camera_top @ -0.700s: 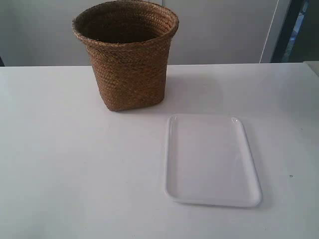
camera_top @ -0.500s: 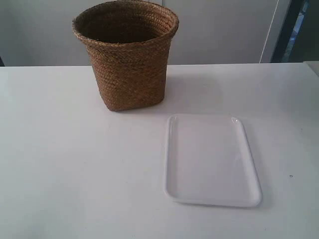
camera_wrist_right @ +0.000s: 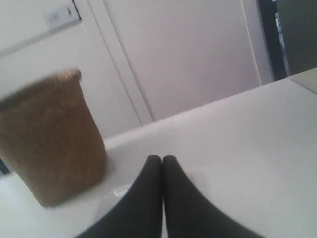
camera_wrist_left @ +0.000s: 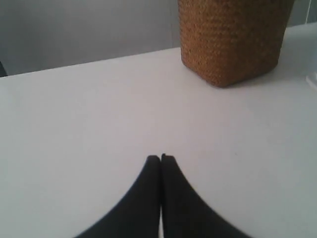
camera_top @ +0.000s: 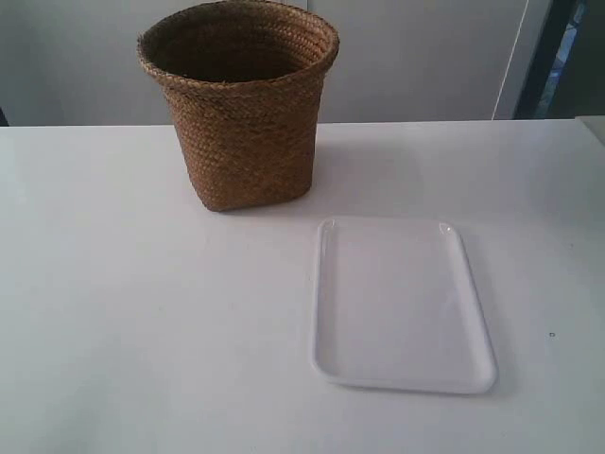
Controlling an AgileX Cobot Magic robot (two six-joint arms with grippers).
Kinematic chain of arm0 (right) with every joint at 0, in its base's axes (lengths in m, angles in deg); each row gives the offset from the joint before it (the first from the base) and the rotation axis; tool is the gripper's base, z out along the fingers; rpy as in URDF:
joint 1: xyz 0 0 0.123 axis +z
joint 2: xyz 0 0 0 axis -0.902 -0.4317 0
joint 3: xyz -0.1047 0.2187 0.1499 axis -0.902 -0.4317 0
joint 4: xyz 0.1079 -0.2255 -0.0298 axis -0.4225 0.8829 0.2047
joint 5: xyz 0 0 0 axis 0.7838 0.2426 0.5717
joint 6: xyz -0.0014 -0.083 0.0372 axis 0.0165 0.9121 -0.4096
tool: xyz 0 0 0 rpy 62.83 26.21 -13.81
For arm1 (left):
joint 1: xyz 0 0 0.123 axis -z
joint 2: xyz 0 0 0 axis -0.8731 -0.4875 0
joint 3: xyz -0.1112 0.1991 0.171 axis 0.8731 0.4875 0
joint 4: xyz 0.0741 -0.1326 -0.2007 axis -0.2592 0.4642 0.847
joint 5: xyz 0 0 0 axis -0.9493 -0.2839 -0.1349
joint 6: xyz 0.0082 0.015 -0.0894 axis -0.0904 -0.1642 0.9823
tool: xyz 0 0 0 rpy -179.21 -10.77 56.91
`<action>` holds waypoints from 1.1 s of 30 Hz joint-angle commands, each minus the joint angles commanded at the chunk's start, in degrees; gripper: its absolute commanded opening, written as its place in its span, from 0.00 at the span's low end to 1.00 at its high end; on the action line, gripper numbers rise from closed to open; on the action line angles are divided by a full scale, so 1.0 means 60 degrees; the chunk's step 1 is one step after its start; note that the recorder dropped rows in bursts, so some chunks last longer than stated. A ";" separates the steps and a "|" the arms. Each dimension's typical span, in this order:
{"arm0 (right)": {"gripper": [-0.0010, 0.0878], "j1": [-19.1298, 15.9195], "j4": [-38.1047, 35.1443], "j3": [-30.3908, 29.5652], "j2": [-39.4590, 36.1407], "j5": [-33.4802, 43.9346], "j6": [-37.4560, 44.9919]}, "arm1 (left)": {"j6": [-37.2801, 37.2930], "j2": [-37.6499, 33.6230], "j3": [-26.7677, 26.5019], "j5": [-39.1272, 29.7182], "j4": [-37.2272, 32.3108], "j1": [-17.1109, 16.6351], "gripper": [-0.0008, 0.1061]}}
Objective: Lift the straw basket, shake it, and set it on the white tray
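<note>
We see the basket (camera_top: 241, 113) upright near the worktop's (camera_top: 113, 312) far edge. The tray (camera_top: 402, 303) lies bare just beside it, ready to receive it. Our left gripper (camera_wrist_left: 160, 157) and right gripper (camera_wrist_right: 162, 158) are pressed together on nothing, short of the basket.

Exterior camera looks down across the worktop (camera_top: 142, 312); both wrist cameras, low over it, share the straw basket (camera_top: 241, 113).

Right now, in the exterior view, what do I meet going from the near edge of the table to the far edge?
white tray → straw basket, standing upright behind the tray's far edge and apart from it.
</note>
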 joint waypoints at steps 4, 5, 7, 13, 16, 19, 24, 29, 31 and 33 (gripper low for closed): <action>0.01 0.0000 0.0000 0.0000 0.0000 -0.0787 0.0000 | 0.1981 0.0000 0.0000 0.2172 0.0665 0.0000 0.01; 0.01 0.0000 0.0000 0.0000 0.0000 -0.1057 0.0000 | 0.2107 0.0000 0.0000 0.2586 0.0665 0.0000 0.01; 0.01 0.0000 0.0000 0.0000 0.0000 -0.1352 0.0019 | 0.2360 0.0000 0.0000 0.3204 0.0665 0.0000 0.01; 0.01 0.0000 -0.0016 0.0000 0.0000 -0.1158 0.0000 | 0.4044 0.0000 0.0000 0.3425 0.0391 0.0000 0.01; 0.01 0.0000 -0.0016 0.0000 0.0000 -0.0381 -0.0823 | 0.4044 0.0000 0.0000 0.2706 0.0391 0.0000 0.01; 0.01 0.0000 -0.0016 0.0000 0.0000 0.0150 -0.1642 | 0.4044 0.0000 0.0000 0.1407 0.0391 0.0000 0.01; 0.01 0.0000 -0.0016 0.0000 0.0000 0.0313 -0.1642 | 0.4019 0.0000 0.0000 0.0084 0.0367 0.0000 0.01; 0.01 0.0000 -0.0016 0.0000 0.0000 -0.0119 -0.1642 | 0.4019 0.0000 0.0000 0.0202 0.0365 0.0000 0.01; 0.01 0.0000 -0.0016 0.0000 0.0000 -0.1009 -0.1642 | 0.4019 0.0000 0.0000 0.0918 0.0365 0.0000 0.01; 0.01 0.0000 -0.0111 0.0000 0.0000 -0.2583 -0.1642 | 0.4019 0.0000 -0.0031 0.2076 0.0365 0.0000 0.01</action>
